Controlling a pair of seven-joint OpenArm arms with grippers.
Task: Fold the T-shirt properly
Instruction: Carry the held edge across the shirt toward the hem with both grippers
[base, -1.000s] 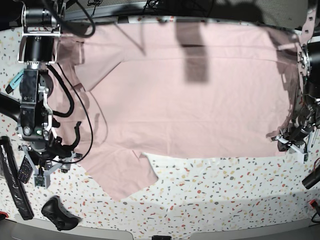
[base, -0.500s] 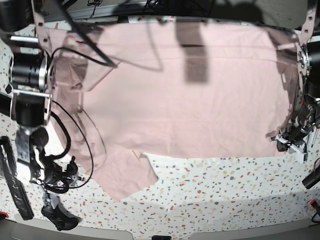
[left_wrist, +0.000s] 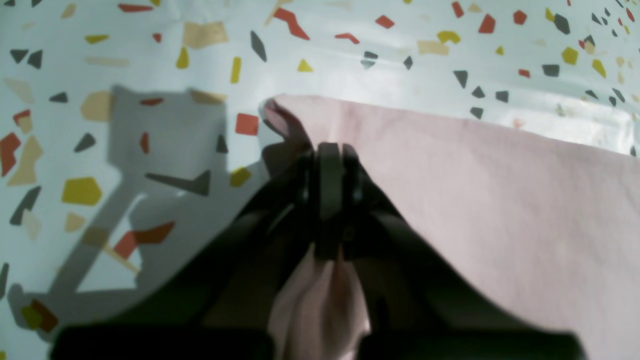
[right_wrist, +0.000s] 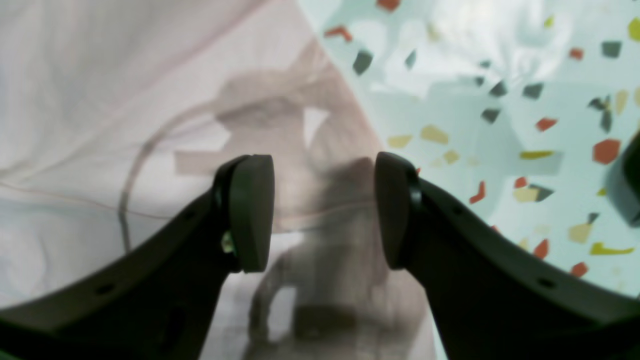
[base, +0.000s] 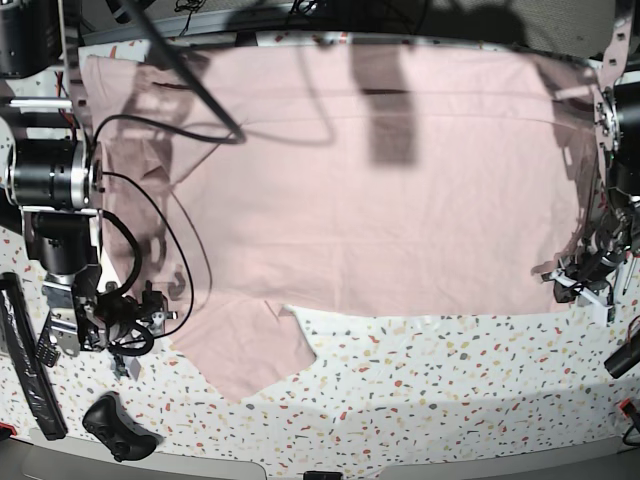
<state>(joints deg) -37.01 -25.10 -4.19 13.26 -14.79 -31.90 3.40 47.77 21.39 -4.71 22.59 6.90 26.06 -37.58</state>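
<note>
T-shirt: pale pink, spread flat and plain side up across my speckled table, one sleeve jutting toward the near edge.
Left gripper: my fingers pressed together, pinching a corner of the T-shirt, cloth bunched between them.
Right gripper: my fingers spread wide, holding nothing, poised above the shirt's edge.
Game controller: on the table near my right arm.

One T-shirt lies across the upper and middle part of the base view. Two grippers show: the left gripper at the right edge and the right gripper at the lower left. One desk carries them all. One black game controller sits at the bottom left corner, and one long black bar lies at the left edge.
</note>
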